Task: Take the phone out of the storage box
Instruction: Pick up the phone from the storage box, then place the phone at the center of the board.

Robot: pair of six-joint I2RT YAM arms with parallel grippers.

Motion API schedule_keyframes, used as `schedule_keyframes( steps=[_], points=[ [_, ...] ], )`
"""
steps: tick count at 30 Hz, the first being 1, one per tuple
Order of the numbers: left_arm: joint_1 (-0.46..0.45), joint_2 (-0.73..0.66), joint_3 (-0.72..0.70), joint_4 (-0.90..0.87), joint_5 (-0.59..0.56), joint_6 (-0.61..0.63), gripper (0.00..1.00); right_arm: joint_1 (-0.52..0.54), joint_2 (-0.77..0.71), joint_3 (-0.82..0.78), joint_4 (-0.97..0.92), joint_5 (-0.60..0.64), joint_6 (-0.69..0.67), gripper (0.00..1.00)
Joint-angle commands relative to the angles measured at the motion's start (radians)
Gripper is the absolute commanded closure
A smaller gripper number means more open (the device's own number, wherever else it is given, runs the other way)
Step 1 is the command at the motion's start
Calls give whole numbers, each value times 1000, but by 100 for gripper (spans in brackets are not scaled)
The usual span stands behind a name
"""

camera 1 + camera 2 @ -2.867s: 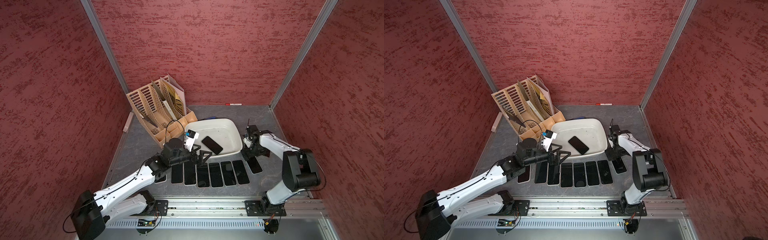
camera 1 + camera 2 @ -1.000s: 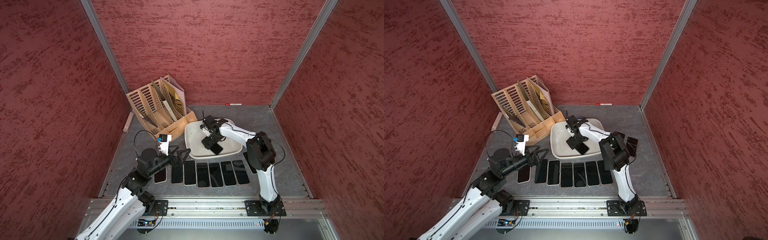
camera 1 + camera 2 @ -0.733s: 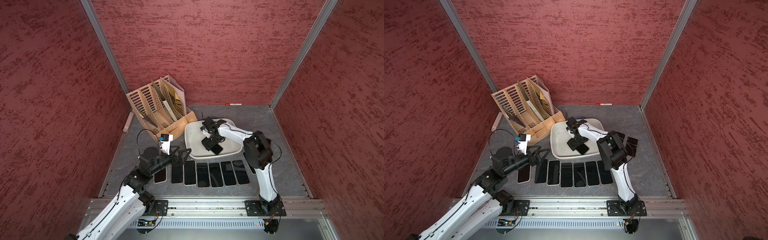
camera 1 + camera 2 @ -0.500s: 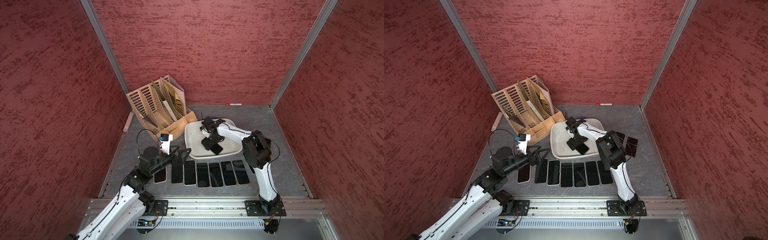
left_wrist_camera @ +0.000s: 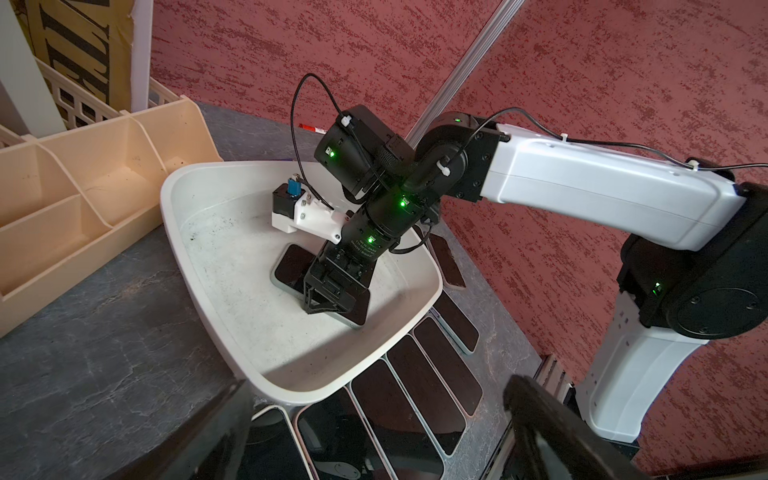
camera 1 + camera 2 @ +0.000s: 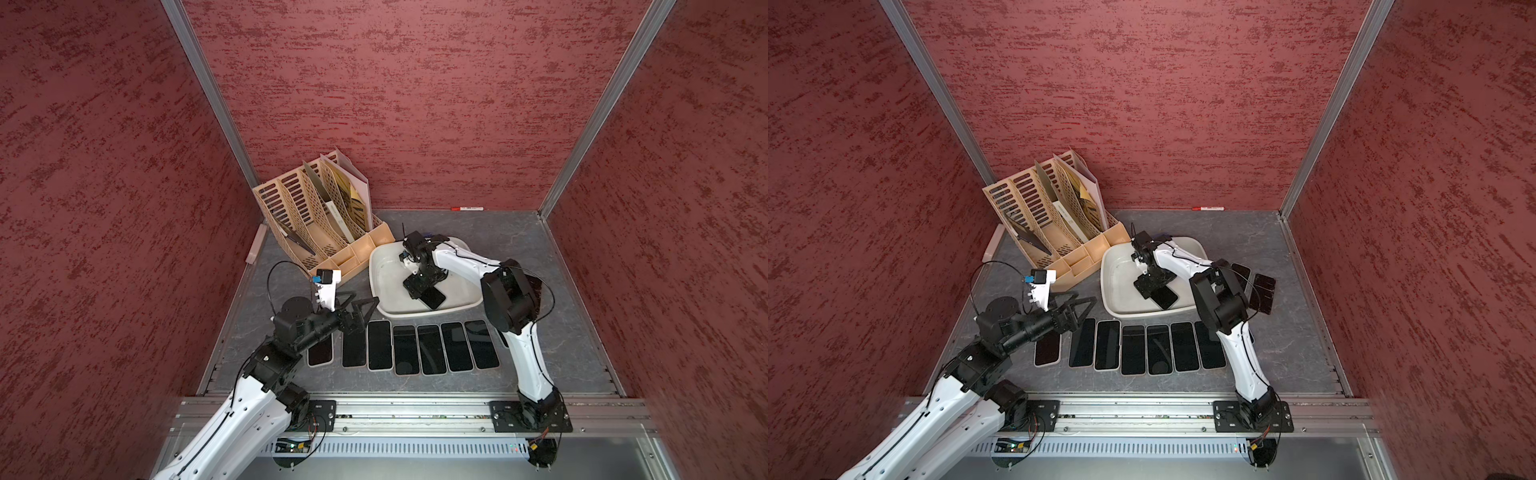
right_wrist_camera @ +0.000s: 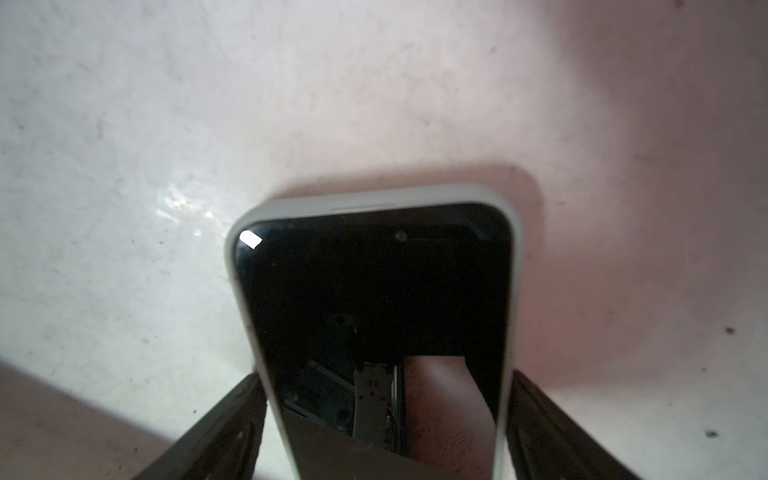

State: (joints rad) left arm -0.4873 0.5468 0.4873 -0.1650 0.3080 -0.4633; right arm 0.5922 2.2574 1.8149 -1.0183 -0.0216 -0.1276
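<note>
The storage box (image 6: pixel 380 266) is a shallow off-white tub at mid-table, seen in both top views (image 6: pixel 1108 266) and in the left wrist view (image 5: pixel 166 195). One dark phone (image 6: pixel 432 297) in a pale case lies flat on its floor (image 6: pixel 1165 297) (image 5: pixel 291 266). My right gripper (image 6: pixel 419 286) (image 6: pixel 1150 286) (image 5: pixel 328 307) reaches down into the box. In the right wrist view its jaws flank both long edges of the phone (image 7: pixel 374 291), but the right gripper (image 7: pixel 386 380) is not yet shut on it. My left gripper (image 6: pixel 361 309) (image 6: pixel 1077 303) (image 5: pixel 378 382) hangs open and empty by the box's near left corner.
A beige slotted file organizer (image 6: pixel 324 220) stands behind the box to the left. Several dark phones (image 6: pixel 415 349) lie in a row in front of the box, two more phones (image 6: pixel 1262 291) lie to its right. A red marker (image 6: pixel 467 208) rests by the back wall.
The right arm swung from beside the box into it, and its jaws are now closing toward the phone's edges. The left arm drew back toward the front left and stays open.
</note>
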Motion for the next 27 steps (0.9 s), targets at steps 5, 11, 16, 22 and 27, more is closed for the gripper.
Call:
schedule_keyframes(
  steps=[5,11,16,22,27],
  points=[
    [6,-15,-30,7,-23,-30,0,-6,-13,33,-19,76,23,27],
    [6,67,-33,90,13,-87,0,-39,-134,71,-16,46,68,41],
    [6,182,-1,136,53,-142,0,-89,-247,83,-37,27,100,41],
    [5,324,70,173,118,-141,0,-231,-445,-69,-50,41,124,41],
    [4,389,99,218,153,-120,0,-422,-654,-323,-43,68,112,40]
  ],
)
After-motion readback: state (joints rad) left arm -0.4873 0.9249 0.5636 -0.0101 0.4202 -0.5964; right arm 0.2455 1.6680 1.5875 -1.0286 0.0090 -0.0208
